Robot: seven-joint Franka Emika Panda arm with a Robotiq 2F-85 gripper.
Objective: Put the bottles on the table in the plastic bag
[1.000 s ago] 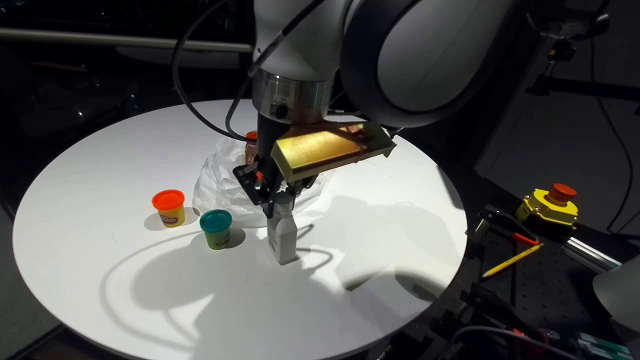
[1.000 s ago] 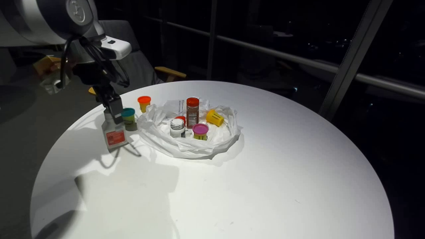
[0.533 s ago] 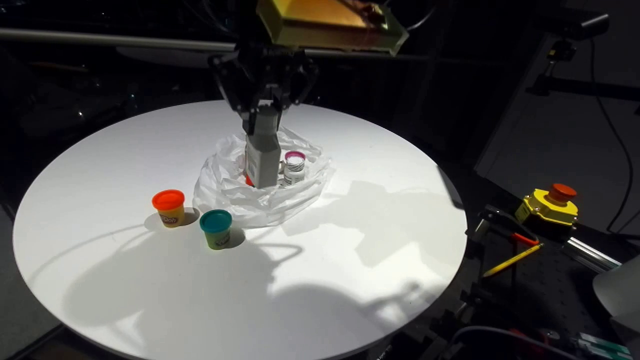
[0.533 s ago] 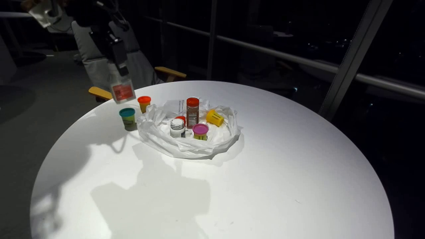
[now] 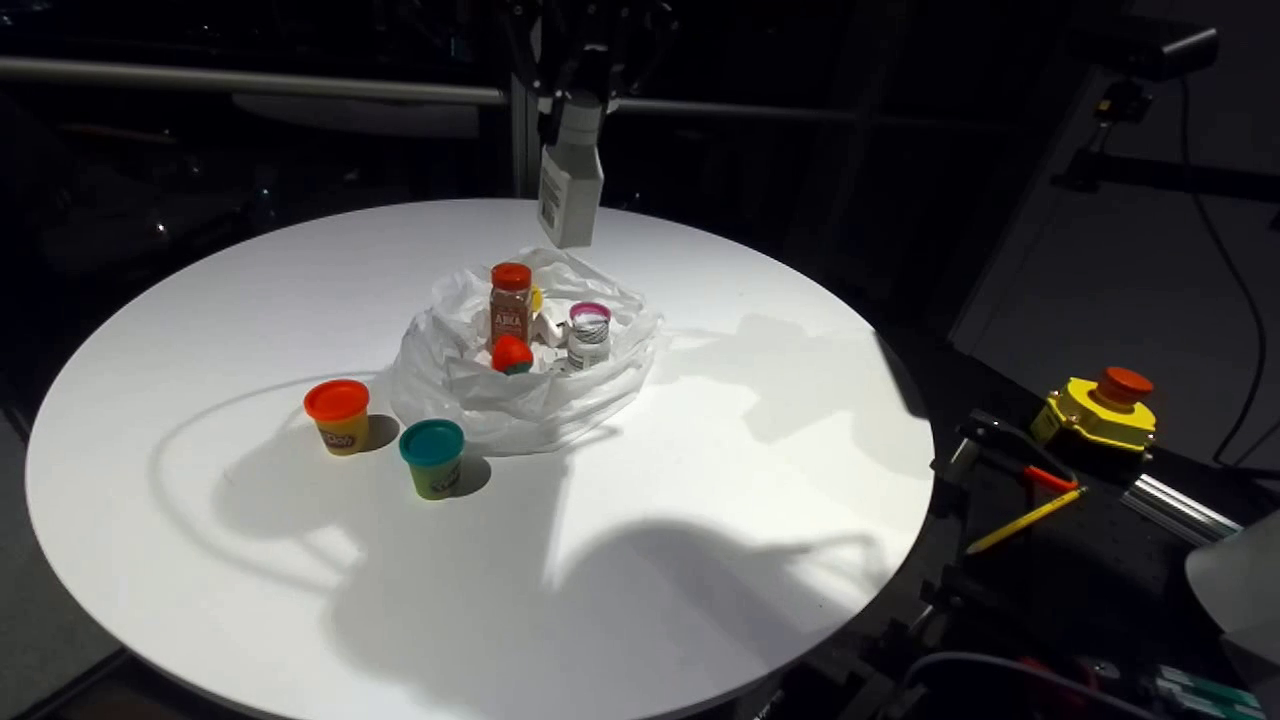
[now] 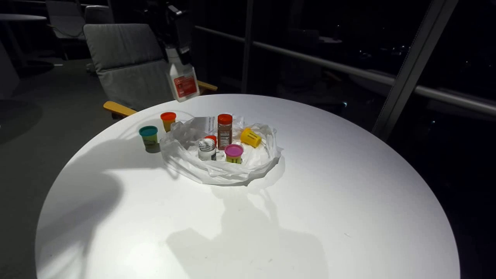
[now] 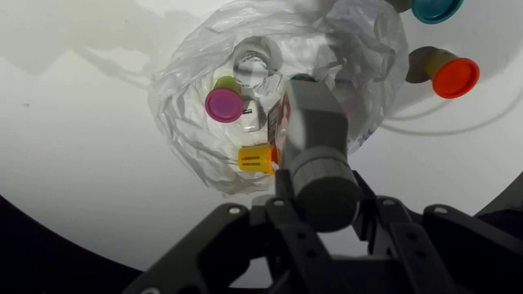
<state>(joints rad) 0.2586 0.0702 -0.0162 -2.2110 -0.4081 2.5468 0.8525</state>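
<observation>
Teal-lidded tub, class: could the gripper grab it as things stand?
Probably not yet: the gripper is closed on the red-labelled bottle, though the teal-lidded tub stands unobstructed outside the plastic bag.

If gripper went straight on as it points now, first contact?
Probably the plastic bag, struck by the held bottle ahead of the gripper. Depth is unclear: something in the bag, hidden behind the bottle in the wrist view, may come first.

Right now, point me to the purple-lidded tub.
In an exterior view, the purple-lidded tub sits inside the plastic bag, behind its front rim, right of the small white bottle.
</observation>
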